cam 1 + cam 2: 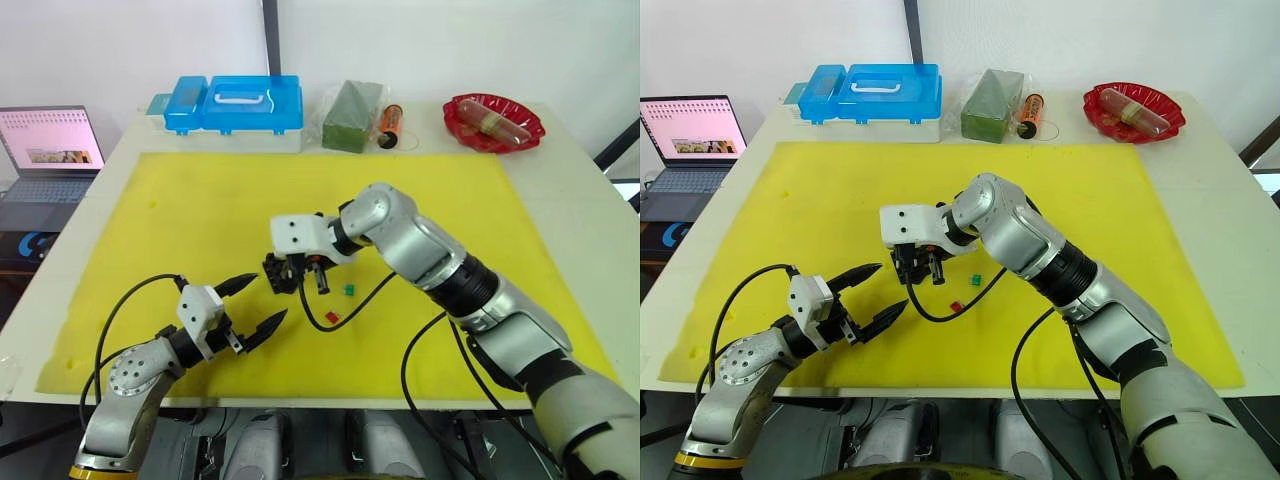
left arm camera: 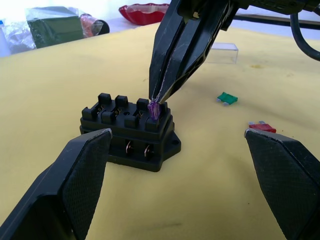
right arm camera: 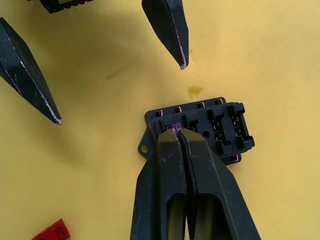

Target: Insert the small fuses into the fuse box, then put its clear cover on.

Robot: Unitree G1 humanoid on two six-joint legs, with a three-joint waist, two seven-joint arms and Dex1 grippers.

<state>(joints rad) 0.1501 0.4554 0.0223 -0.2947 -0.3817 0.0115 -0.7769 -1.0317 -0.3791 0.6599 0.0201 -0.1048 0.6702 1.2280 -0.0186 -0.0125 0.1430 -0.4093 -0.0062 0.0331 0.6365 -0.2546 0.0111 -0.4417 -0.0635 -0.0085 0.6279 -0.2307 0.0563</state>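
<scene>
My right hand (image 2: pixel 159 97) pinches the purple fuse (image 2: pixel 154 110) at a corner slot of the fuse box (image 2: pixel 129 131). My left hand (image 1: pixel 253 303) waits wide beside it. Tilted blades could jam, or the unbraced box might skid.

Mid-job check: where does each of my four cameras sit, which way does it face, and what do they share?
Left eye: on the head, looking down at the yellow mat, both arms in view.
Right eye: beside it, same scene.
Left wrist: low, along the open left pincer, facing the small black plastic fuse box.
Right wrist: above, along the right pincer shut on the tiny purple blade fuse.
Shared: the fuse box and the small red fuse appear in all four.
</scene>
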